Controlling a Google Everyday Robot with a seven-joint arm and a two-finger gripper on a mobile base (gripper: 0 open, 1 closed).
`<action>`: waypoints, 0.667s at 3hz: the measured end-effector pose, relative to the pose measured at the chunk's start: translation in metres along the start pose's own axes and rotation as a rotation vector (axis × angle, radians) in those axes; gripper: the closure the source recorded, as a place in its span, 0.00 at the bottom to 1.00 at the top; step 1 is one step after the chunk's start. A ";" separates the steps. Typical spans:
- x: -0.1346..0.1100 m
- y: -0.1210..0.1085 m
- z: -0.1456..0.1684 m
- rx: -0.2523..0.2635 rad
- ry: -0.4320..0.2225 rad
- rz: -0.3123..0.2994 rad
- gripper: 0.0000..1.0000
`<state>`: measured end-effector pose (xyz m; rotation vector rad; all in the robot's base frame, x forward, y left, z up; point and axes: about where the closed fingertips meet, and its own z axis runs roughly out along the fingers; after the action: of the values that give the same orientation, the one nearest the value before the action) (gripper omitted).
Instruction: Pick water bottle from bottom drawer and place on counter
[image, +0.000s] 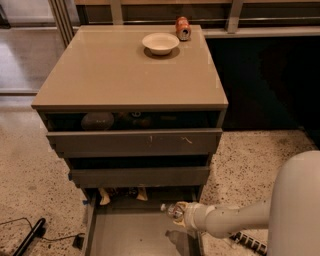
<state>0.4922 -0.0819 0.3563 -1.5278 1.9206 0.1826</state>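
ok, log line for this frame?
gripper: over bottom drawer, shut on water bottle | counter: bottle not yet placed

Counter (125, 80): tan, glossy. A white bowl (160, 43) sits upright near the far edge, an orange-red can (183, 28) just behind it to the right. Bottom drawer (130, 235) pulled open, flat grey floor — pale crumpled wrappers (105, 196) lie along its back. Gripper (179, 213) over the drawer's right side, holding the water bottle (171, 210) clear of that floor.
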 end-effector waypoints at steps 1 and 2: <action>-0.002 -0.002 -0.002 0.005 0.000 -0.003 1.00; -0.021 -0.024 -0.038 0.092 -0.002 -0.040 1.00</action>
<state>0.5004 -0.0911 0.4045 -1.5025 1.8692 0.0775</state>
